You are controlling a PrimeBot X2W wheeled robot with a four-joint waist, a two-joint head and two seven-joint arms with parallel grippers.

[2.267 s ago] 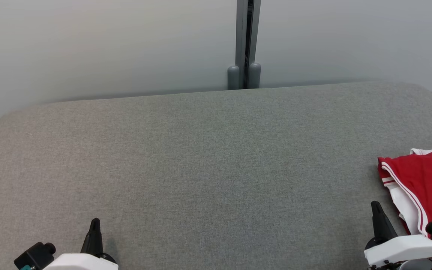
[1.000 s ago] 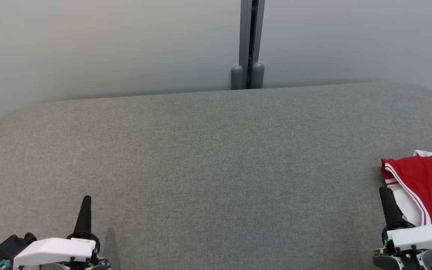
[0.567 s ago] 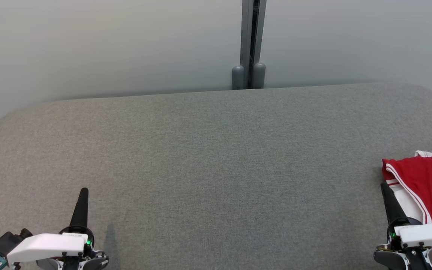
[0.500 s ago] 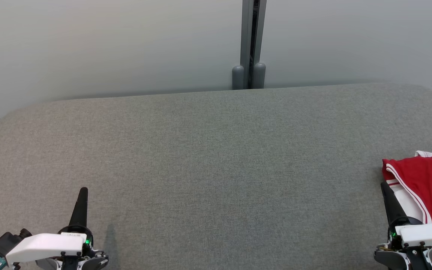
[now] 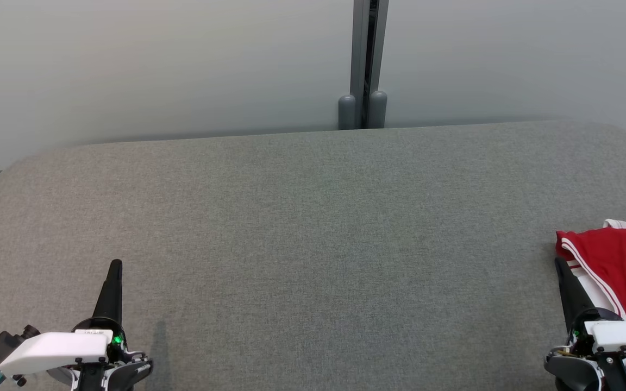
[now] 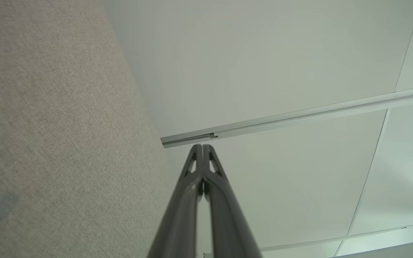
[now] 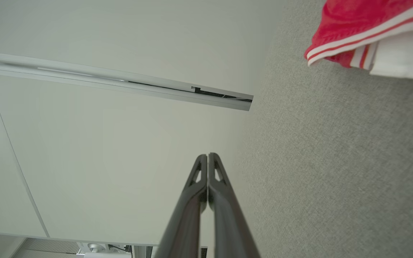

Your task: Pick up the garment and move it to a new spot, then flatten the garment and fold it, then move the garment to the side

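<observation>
1. Head view: we see a broad grey fabric-covered table (image 5: 313,233) with rounded far corners. It runs back to a pale grey-white panelled wall (image 5: 155,65), which is split by a grey vertical metal post (image 5: 364,54).
2. We find the red garment with white striped trim and a white layer underneath (image 5: 623,255) lying on the table's right side, toward the front. The picture's right edge cuts off part of it.
3. We see the left gripper (image 5: 115,264) at the lower left. Its two long dark fingers are pressed together into one spike that points toward the wall, well apart from the garment.
4. We see the right gripper (image 5: 559,262) at the lower right, its fingers likewise pressed together tip to tip. Its point lies just beside the garment's left hem.
5. Left wrist view: we look along the closed fingers (image 6: 186,200), whose tips meet. The table's grey cloth lies along the left side and the wall is on the right.
6. Right wrist view: we see the fingers (image 7: 228,215) meeting at their tips, with the wall to the left. The garment lies on the grey cloth at the upper right, and bare cloth separates it from the fingertips. Its red hem carries white stripes, and the white layer shows beside it.
7. Neither gripper touches the table.
</observation>
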